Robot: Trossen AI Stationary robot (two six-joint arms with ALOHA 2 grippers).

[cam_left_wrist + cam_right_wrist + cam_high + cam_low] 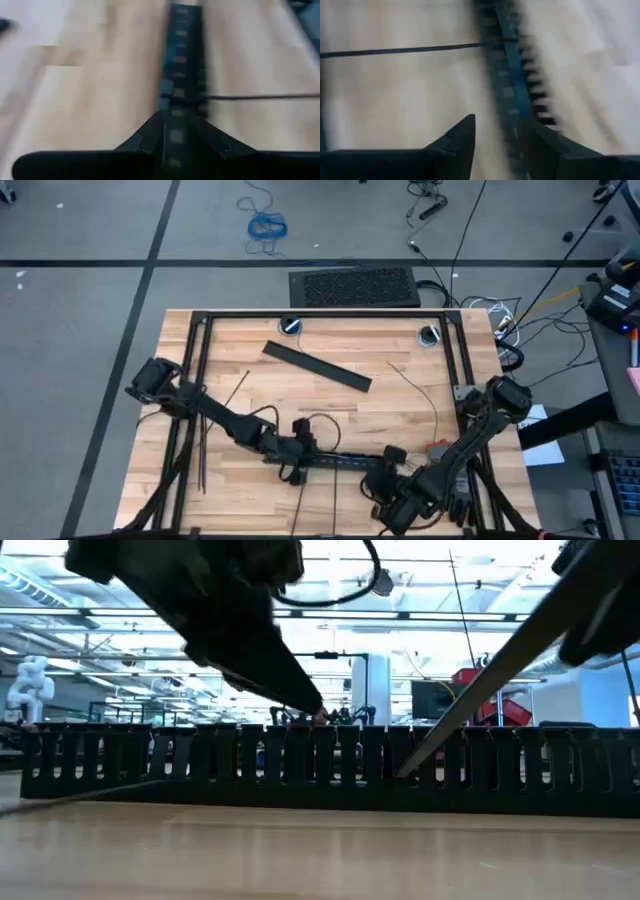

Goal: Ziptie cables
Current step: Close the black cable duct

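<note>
At the near edge of the wooden counter [400, 395], we see both arms bent low over a black slotted bar [345, 463] that lies crosswise. The cables [512, 100] rest inside it as a thin blue line along its channel, so the bar seems to serve as a tray that keeps them gathered for tying.

Our left gripper [170, 131] sits over the bar, fingers apart at the tips; a thin black strip [260, 96], likely a ziptie, runs off sideways just ahead of it. It is not pinched.

Our right gripper [502, 132] stands spread, one finger off to the left of the bar and cables, the other over them, probably placed to steady them.

Farther out, spare zipties [200, 450] lie by the left arm's base, well apart. Beyond the middle lies a flat black bar [316, 366], tilted and untouched.
</note>
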